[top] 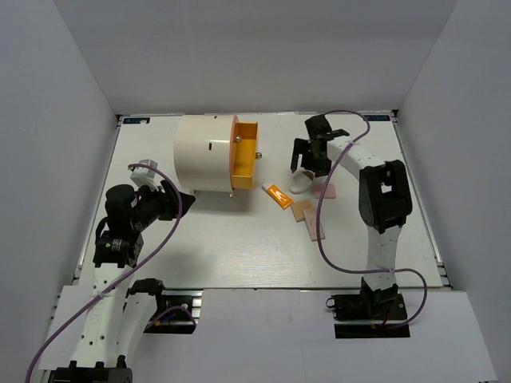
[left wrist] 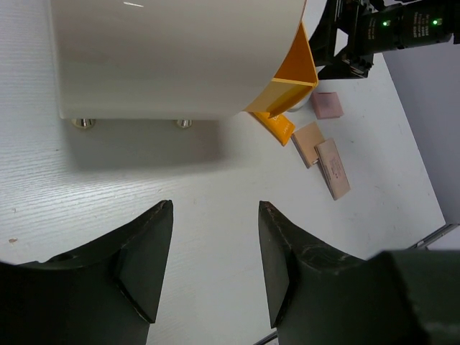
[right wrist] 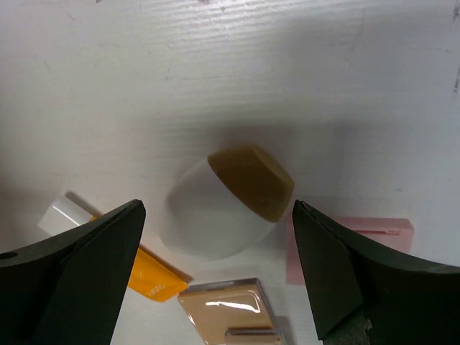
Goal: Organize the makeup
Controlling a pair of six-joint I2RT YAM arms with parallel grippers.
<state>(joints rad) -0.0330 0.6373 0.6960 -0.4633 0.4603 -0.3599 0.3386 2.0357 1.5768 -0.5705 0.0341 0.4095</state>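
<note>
The right tool point(right wrist: 215, 208) hangs directly over the white oval compact point(right wrist: 201, 230), its two dark fingers spread wide, one on each side, and nothing is between them except air. I think it stands so because the compact is broad and smooth, so the fingers need their full width to come down around it. On the compact lies a tan-brown piece point(right wrist: 251, 180) with rounded corners and a matte face; whether it is a sponge or a cap I cannot say. The rest of the makeup lies close around on the white bench point(top: 239, 247), which has a fine wood grain: a flat pink square point(right wrist: 388, 230) just beside the compact, an orange-and-white tube point(right wrist: 151, 277) lying aslant, and a glossy beige palette point(right wrist: 223, 305) near a second beige piece point(top: 313, 226). To the left of them stands the cream cylinder point(top: 204, 152), smooth and slightly shiny, on small metal feet, with its orange drawer point(top: 243, 155) pulled out toward the makeup, probably to receive it. The left tool point(left wrist: 215, 208) waits high in front of the cylinder, fingers moderately apart and empty, maybe ready to steady the body of it.
</note>
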